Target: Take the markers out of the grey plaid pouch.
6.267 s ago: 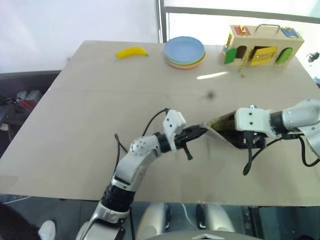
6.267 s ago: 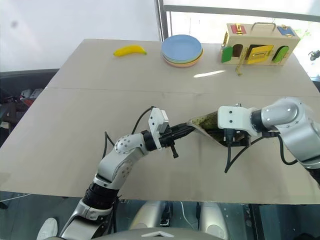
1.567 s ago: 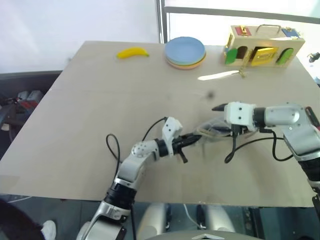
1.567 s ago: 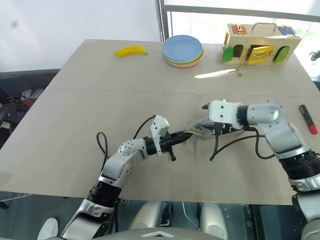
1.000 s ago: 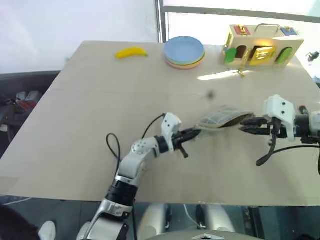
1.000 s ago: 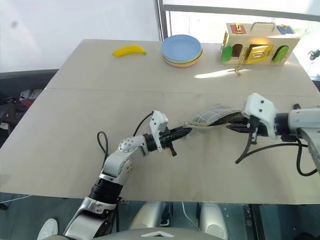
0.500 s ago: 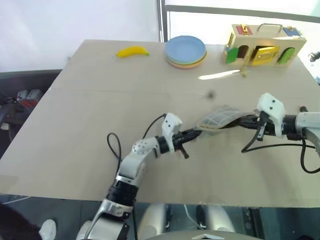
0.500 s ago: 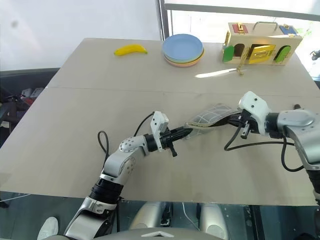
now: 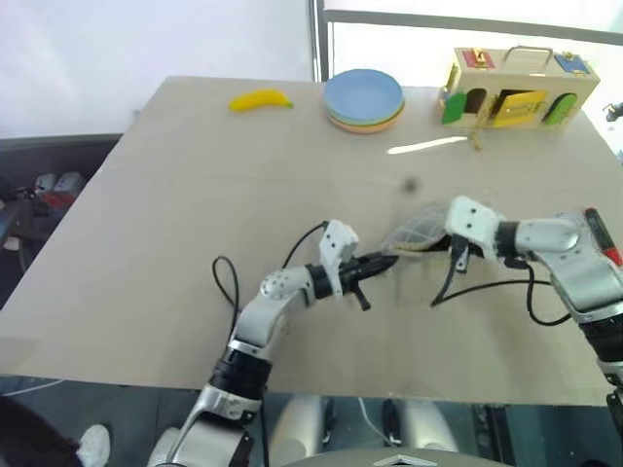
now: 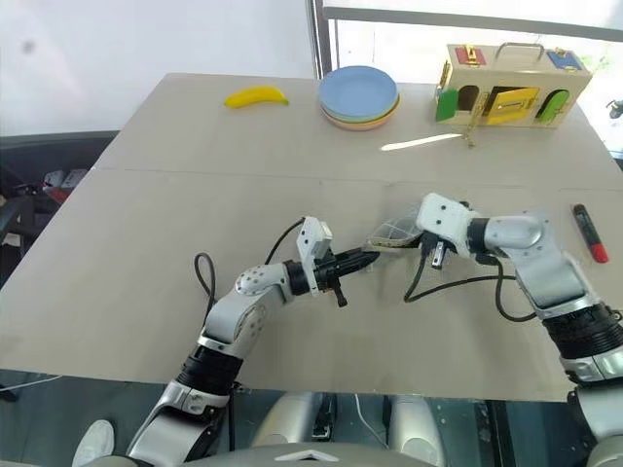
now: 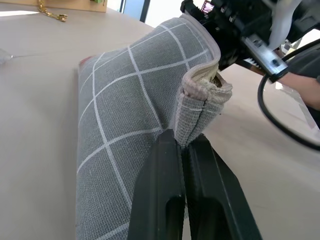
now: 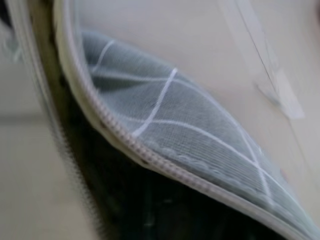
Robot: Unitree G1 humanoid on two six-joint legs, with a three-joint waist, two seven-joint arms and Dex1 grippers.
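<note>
We see the left gripper [image 11: 186,145] with its jaws pressed together on a folded fabric corner of the grey plaid pouch [image 11: 130,100], which lies near the middle of the table [image 9: 195,195]. The right gripper [image 9: 440,236] sits at the pouch's open zipper mouth; we cannot tell how far its jaws stand apart. A red-ended marker [image 10: 587,232] lies near the table's right edge.

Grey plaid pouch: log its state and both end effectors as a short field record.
pouch: grey plaid pouch, zipper open, on the table
left end effector: shut on the pouch's end
right end effector: at the pouch's mouth, fingers hidden
marker out: black marker with red end, on the table to the right
</note>
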